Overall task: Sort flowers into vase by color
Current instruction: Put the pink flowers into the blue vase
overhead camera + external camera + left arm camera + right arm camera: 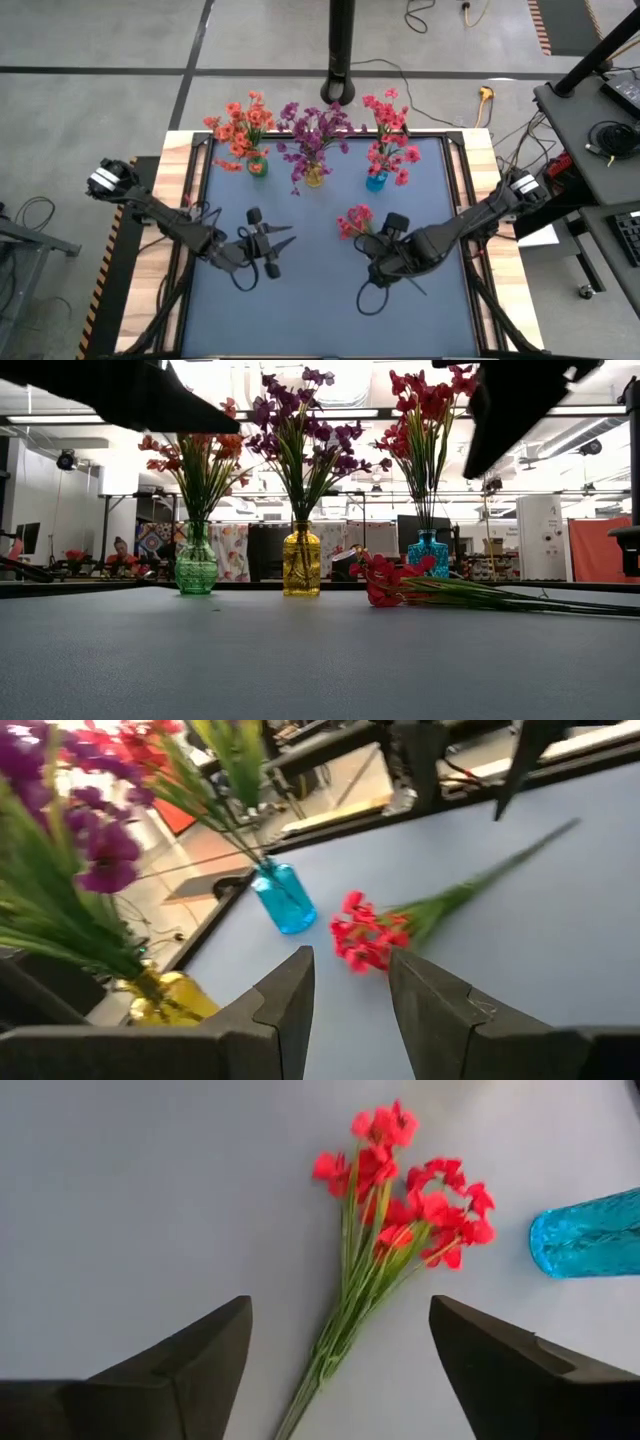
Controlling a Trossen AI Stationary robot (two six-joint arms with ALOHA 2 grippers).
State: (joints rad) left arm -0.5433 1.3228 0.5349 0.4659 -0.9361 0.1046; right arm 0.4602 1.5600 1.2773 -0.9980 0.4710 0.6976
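Two dark fingers (200, 1365) of the right gripper (340, 1370) stand spread wide and empty above a loose pink-red spray (400, 1190); its green stem runs down between them while its blossoms lie ahead, near the blue vase (585, 1235).

Going left to right in the high view, the left gripper (283, 241) hovers over the left half of the blue mat (310, 300), its fingers parted and holding nothing, well apart from any flower. Behind it, along the mat's far edge, stand a green vase (258, 166) with orange-red blossoms (240, 124), a yellow vase (314, 177) with purple-magenta blossoms (312, 130), then the blue vase with pink-red blossoms (388, 122).

Right of centre, the loose spray lies flat on the mat, just in front of the blue vase and beside the right gripper. Bare mat stretches between the two grippers and across the whole near half. Wooden table edges (178, 160) border the mat on either side.
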